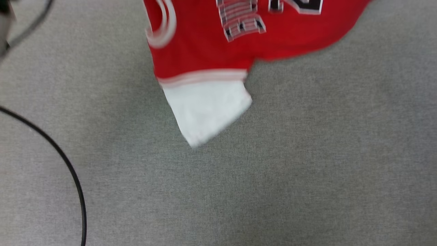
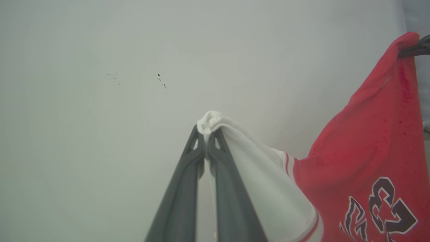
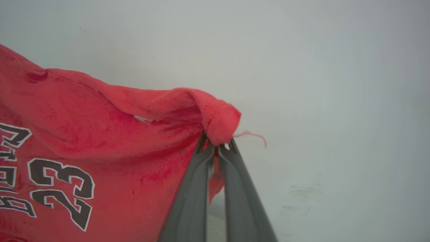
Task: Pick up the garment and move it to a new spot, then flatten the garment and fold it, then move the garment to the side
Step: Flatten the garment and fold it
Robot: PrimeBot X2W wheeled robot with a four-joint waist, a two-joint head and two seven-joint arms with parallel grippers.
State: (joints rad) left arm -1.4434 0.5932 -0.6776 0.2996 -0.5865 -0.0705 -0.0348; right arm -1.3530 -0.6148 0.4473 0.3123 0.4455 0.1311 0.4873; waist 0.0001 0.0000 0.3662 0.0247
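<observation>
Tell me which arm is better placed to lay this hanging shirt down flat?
Probably the right. The right gripper pinches the garment by its red body edge, so it steers most of the cloth; the left gripper holds only a white sleeve tip.

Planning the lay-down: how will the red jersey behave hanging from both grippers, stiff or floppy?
Probably floppy: the garment sags between the left gripper and the right gripper, each pinching a bunched edge. Likely light, since fingertip pinches carry it. A white sleeve hangs loose, so it may swing or tuck under when lowered.
</observation>
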